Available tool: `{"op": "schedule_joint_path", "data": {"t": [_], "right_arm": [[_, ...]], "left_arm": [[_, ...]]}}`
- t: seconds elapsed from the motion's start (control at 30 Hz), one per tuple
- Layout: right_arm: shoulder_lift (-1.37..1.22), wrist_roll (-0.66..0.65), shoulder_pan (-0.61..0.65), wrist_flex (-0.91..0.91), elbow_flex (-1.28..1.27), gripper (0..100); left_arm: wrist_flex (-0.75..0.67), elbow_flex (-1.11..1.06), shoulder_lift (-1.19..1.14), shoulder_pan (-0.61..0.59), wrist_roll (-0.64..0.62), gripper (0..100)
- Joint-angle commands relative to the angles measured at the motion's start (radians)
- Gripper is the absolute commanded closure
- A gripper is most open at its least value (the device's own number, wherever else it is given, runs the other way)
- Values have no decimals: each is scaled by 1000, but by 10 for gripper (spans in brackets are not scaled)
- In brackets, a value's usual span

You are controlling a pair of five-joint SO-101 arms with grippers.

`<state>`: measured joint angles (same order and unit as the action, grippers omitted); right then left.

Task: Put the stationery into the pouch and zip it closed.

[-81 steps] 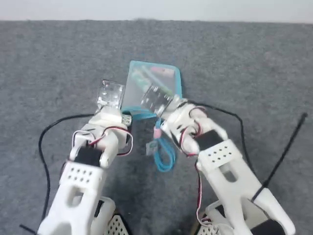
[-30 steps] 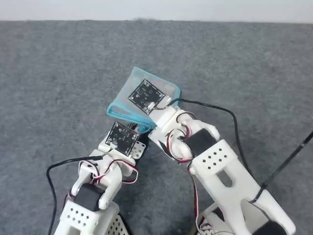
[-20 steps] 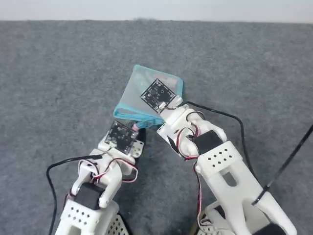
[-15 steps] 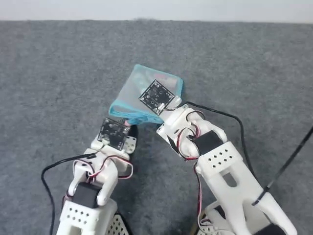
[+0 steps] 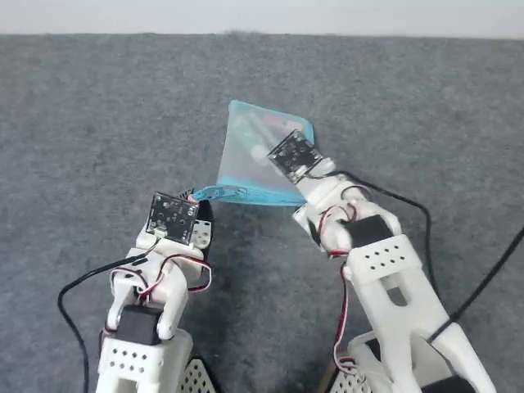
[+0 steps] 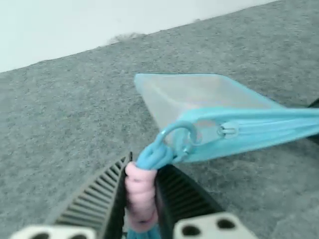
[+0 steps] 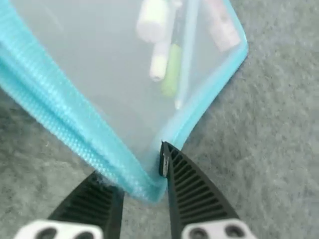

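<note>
Pouch (image 5: 254, 160), translucent with blue trim, lies mid-table (image 5: 98, 106), zipper edge toward the near edge. The left gripper (image 6: 142, 172) is clamped on its pink-and-blue pull cord (image 6: 141, 195). The right gripper (image 7: 142, 167) pinches the pouch's zipper-edge corner. Farther in, stationery (image 7: 164, 55) shows through the side.

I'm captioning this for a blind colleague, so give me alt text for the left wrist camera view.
The left gripper is shut on a pink-and-blue cord loop attached to a translucent, blue-edged pouch, near its zipper slider. Grey carpet lies beneath, with a pale wall behind.
</note>
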<state>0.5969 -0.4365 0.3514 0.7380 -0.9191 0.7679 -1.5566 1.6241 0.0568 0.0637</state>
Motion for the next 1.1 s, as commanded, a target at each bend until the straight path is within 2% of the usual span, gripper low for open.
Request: {"op": "schedule_joint_path", "data": {"t": [0.0,0.1,0.27,0.47,0.6,0.67,0.8,0.9,1.07], "right_arm": [[12,-15,-122,-4,-2,992],[12,-66,-179,2,-2,992],[12,-75,-228,-4,-29,992],[12,-68,-194,2,-40,992],[21,-66,-130,5,-60,987],[24,-66,-110,16,-68,956],[24,-72,-102,44,-68,808],[24,-74,-96,41,-68,738],[25,-71,-36,38,-64,735]], "left_arm": [[-49,56,21,-34,9,991],[-49,56,20,-32,9,991],[-49,56,18,-32,11,991],[-46,54,18,-20,11,990],[-43,21,25,83,14,964],[-43,13,25,132,14,894],[-18,16,25,158,14,775],[-15,18,25,158,14,796],[-14,18,25,160,9,821]]}}
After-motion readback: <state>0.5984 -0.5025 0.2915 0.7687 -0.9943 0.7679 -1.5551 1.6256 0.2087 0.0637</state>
